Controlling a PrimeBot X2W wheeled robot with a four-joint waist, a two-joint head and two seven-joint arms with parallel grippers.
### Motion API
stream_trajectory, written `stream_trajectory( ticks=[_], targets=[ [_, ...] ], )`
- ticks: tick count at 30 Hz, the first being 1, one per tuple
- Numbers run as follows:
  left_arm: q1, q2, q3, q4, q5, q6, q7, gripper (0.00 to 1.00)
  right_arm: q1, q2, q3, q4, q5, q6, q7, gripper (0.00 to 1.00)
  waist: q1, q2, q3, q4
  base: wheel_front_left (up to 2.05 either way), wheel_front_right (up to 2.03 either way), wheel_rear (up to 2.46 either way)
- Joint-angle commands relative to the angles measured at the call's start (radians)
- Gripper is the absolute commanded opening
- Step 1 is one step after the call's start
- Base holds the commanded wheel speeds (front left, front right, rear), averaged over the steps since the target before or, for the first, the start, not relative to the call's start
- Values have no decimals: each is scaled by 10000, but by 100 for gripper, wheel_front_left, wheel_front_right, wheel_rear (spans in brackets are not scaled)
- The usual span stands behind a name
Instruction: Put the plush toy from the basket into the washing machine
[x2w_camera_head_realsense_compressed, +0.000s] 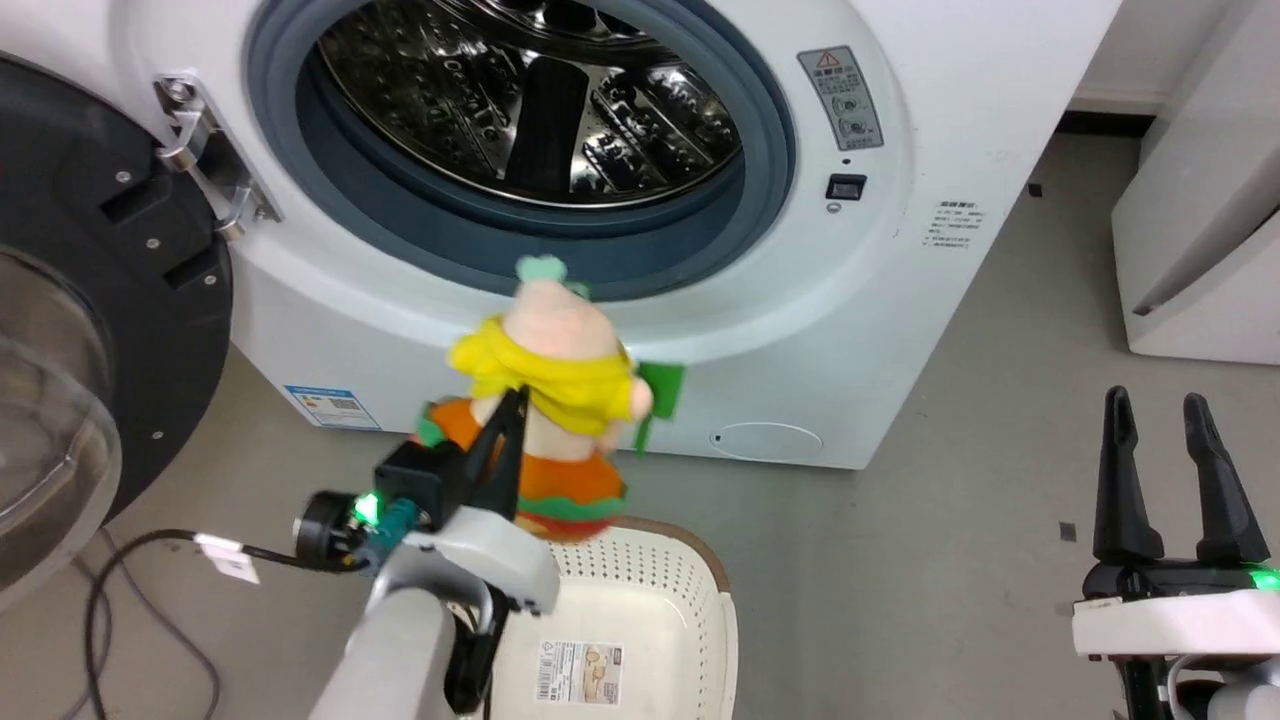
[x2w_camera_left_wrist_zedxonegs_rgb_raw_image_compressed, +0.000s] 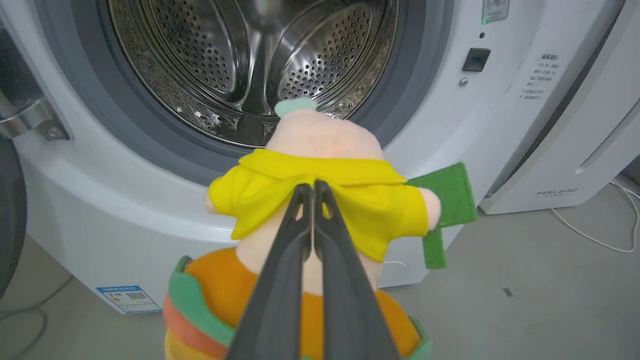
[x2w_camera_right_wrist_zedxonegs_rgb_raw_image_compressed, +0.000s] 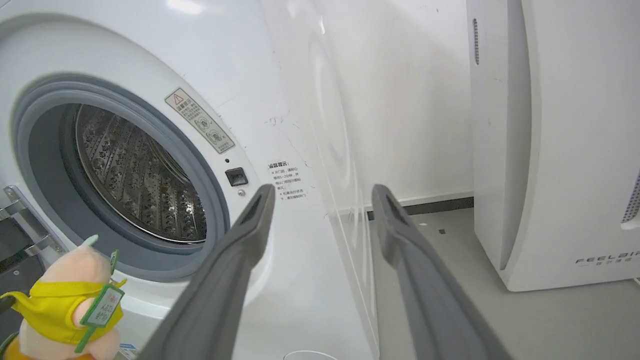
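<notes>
Above the basket (x2w_camera_head_realsense_compressed: 650, 585), the left gripper (x2w_camera_head_realsense_compressed: 515, 400) has its jaws clamped on the plush toy (x2w_camera_head_realsense_compressed: 560, 340) before the washing machine (x2w_camera_head_realsense_compressed: 880, 320). The right gripper (x2w_camera_head_realsense_compressed: 1155, 400) waits, jaws apart.

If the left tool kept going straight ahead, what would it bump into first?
The left tool, shut on the plush toy, aims at the lower edge of the grey ring of the washing machine, perhaps just clearing into the drum.

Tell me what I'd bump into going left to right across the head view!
Black-framed door → plush toy → oval flap low on the washing machine → right end effector.
</notes>
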Motion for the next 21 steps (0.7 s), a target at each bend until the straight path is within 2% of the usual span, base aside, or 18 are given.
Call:
stream_trajectory(
  ticks=[1, 9, 21],
  targets=[
    [-295, -12, 202, -215, 85, 66, -55, 0, 28, -4, -16, -48, -84, -7, -44, 100, 1, 0, 114, -90, 0, 0, 0],
    [-1132, 11, 988, -444, 385, 69, -55, 0, -272, -4, 147, -113, -87, -7, -44, 100, 1, 0, 633, -492, 0, 0, 0],
    [-3024, 415, 2160, 71, 773, -43, -55, 0, -1102, -4, 423, -232, 8, -7, -44, 100, 1, 0, 1895, -1472, 0, 0, 0]
  ],
)
